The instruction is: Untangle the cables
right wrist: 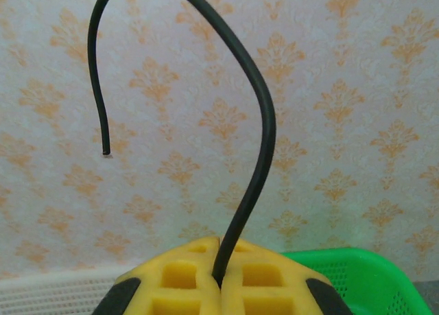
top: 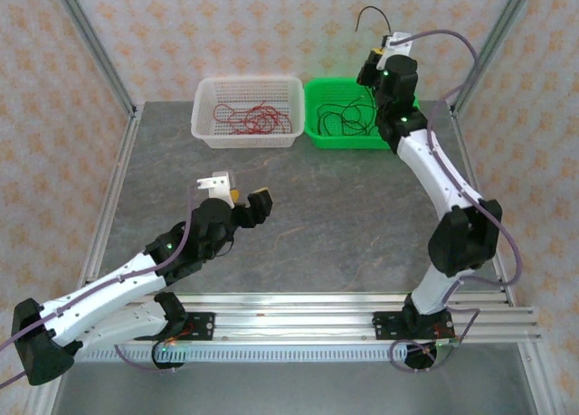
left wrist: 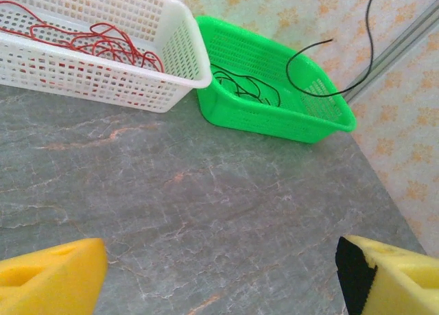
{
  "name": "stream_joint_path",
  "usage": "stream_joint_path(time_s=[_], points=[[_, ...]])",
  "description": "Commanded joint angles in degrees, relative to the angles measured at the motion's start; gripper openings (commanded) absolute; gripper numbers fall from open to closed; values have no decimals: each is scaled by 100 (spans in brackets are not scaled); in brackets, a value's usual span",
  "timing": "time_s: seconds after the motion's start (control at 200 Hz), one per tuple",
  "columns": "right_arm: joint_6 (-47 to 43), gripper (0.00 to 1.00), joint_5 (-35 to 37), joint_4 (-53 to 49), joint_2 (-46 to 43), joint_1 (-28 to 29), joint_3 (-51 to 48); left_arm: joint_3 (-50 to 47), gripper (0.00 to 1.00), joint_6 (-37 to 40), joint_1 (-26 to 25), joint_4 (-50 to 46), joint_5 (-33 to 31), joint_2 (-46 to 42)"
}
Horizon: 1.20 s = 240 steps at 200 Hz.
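Above the green basket (top: 318, 136), the right gripper (top: 380, 46) is clamped on one black cable (right wrist: 267, 126). The right wrist view shows its pads (right wrist: 178, 281) pressed together around it, with the free end curling over. The left wrist view shows the strand looping near the basket's far rim. The left gripper (top: 240, 196) hovers spread wide and empty over the grey marbled table (top: 344, 225). Red cables (top: 249, 118) lie in the white basket (top: 204, 130). Patterned wallpaper (top: 163, 35) lines the walls.

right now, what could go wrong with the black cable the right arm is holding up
The right gripper holds the black cable in a narrow pinch, so it might slip. Its hanging end curls by the green basket's far rim; released here, it could spill outside or snag the cables already inside.
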Motion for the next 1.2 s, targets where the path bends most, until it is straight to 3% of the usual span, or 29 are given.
stream_joint_path(time_s=[0.0, 0.215, 0.45, 0.796, 1.031, 1.196], points=[[-414, 0, -37, 345, 401, -117, 399, -53, 88, -95, -44, -61, -57, -113], [-752, 0, 316, 479, 1341, -158, 733, -104, 87, -186, -58, -116, -144, -180], [-1156, 0, 376, -17, 2204, -171, 1193, -136, 87, -275, -68, -251, -224, -306], [-1756, 0, 871, -2867, 3400, -178, 2463, -124, 87, -356, -78, -437, -327, -360], [-1367, 0, 1010, -3606, 3892, -184, 2699, -112, 87, -391, -83, -439, -326, -307], [-1160, 22, 1042, -3918, 4055, -181, 3033, -106, 87, -400, -92, -471, -323, -298]])
